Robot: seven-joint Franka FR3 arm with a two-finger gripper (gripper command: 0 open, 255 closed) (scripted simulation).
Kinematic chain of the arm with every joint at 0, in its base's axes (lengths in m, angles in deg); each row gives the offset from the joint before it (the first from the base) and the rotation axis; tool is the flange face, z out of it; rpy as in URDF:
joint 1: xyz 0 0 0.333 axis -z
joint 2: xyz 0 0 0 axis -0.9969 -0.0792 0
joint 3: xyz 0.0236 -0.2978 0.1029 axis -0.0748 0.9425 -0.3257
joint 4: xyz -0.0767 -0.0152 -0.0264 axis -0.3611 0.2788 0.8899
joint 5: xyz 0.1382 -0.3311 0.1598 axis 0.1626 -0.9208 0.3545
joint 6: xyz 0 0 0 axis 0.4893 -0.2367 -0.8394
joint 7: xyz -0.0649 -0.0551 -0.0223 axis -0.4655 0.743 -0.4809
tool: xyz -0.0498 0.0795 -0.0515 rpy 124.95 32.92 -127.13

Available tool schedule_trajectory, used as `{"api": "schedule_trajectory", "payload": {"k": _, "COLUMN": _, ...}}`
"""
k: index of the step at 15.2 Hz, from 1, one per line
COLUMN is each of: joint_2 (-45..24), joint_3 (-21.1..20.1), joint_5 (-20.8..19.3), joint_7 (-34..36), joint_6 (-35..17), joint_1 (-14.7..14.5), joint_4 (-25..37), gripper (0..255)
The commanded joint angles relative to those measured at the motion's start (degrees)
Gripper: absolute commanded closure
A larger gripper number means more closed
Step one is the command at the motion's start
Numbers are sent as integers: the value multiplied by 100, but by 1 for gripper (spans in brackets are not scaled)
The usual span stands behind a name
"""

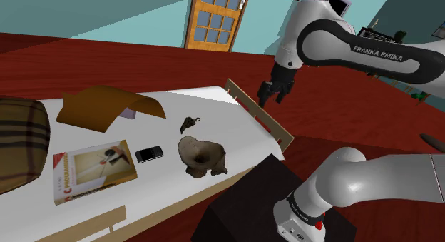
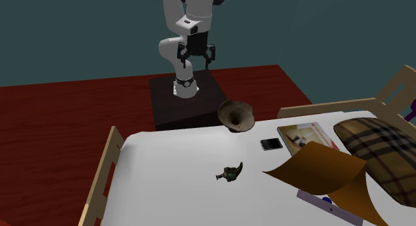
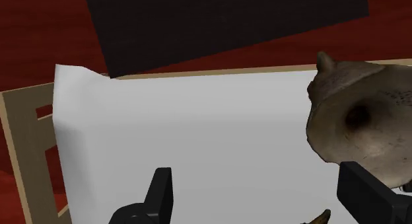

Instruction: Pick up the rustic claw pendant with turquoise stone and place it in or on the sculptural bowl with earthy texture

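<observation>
Well below the hand [image 1: 272, 98], the pendant [image 1: 188, 122].

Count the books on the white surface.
1. The book lies beside the black phone, next to the plaid pillow. A pale flat thing under the brown sheet may be another; I cannot tell.

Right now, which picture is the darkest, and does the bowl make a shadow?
Second exterior view: the dimmest, its white surface looks grey. Shoulder view: the brightest, the whole picture slants, no clear shadow beside the bowl. Wrist view: the bowl's hollow is dark, the open gripper black against the pale surface.
</observation>
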Motion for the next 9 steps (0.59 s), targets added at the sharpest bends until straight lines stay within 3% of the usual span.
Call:
{"api": "schedule_trajectory", "payload": {"k": 1, "joint_2": -223, "joint_3": -92, "joint_5": 71, "joint_7": 246, "joint_6": -455, "joint_1": 21, "joint_4": -156, "gripper": 0}}
{"api": "schedule_trajectory", "payload": {"k": 9, "joint_2": -1574, "joint_3": -445, "joint_5": 181, "joint_7": 1178, "joint_6": -2194, "joint_1": 152, "joint_4": -294, "gripper": 0}}
